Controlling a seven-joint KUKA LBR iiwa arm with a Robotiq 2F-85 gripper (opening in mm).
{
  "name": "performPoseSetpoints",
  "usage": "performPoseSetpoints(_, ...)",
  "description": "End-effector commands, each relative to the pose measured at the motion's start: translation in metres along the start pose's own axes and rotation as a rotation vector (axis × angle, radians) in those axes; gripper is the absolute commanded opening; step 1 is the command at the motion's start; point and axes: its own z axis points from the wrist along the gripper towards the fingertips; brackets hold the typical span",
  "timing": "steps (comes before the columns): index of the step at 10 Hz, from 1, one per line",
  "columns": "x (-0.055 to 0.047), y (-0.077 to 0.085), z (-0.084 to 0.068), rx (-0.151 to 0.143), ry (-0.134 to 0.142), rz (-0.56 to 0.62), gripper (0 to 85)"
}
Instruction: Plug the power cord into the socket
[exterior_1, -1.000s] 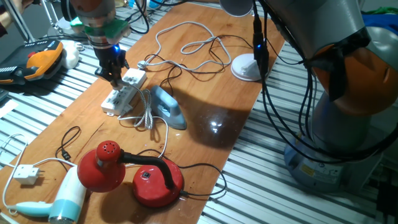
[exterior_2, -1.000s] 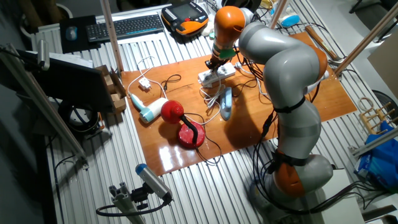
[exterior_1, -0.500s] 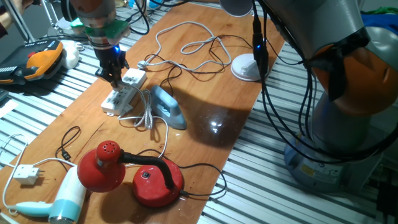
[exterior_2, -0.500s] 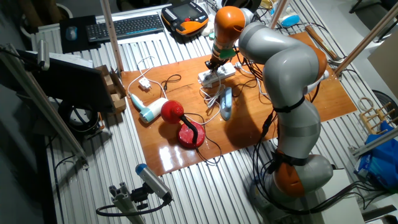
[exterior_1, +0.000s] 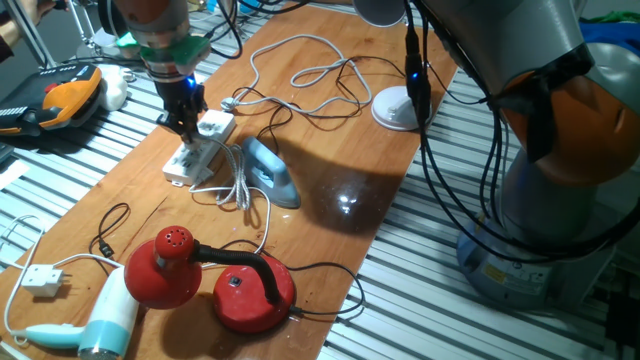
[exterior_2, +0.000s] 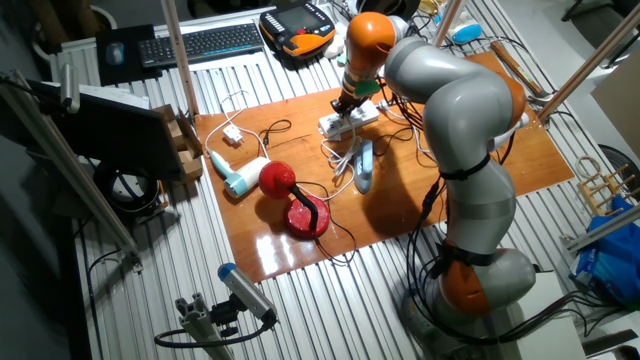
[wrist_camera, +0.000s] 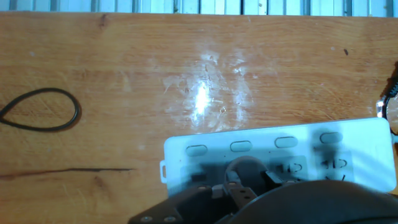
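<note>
The socket is a long white power strip (exterior_1: 186, 163) on the wooden table, also in the other fixed view (exterior_2: 352, 120) and in the hand view (wrist_camera: 273, 149). My gripper (exterior_1: 188, 126) stands upright right over its middle, fingertips at its top face (wrist_camera: 239, 186). It appears shut on a small whitish plug (wrist_camera: 245, 168) pressed at an outlet. The thin grey braided power cord (exterior_1: 240, 185) runs from the strip to the light-blue iron (exterior_1: 272, 172), which lies just beside the strip.
A white boxy adapter (exterior_1: 215, 125) sits at the strip's far end. White cords (exterior_1: 300, 72) and a white lamp base (exterior_1: 397, 108) lie behind. A red lamp (exterior_1: 215, 280), hair dryer (exterior_1: 100, 325) and square plug (exterior_1: 42, 281) lie in front. A black cord loop (wrist_camera: 40, 110) lies left.
My gripper has shifted very slightly over the strip, staying on the plug. Strip, iron and cords have not moved.
</note>
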Motion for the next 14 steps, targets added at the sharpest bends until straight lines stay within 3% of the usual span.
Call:
performPoseSetpoints(1,0.0009,-0.0003,0.0003,-0.002,0.0,-0.004,0.0)
performPoseSetpoints(4,0.0004,0.0009,0.0005,-0.017,-0.001,-0.011,0.0)
performPoseSetpoints(7,-0.001,0.0011,-0.0006,-0.008,-0.013,-0.047,0.0)
performPoseSetpoints(14,-0.0007,0.0007,0.0006,-0.002,-0.013,-0.056,0.0)
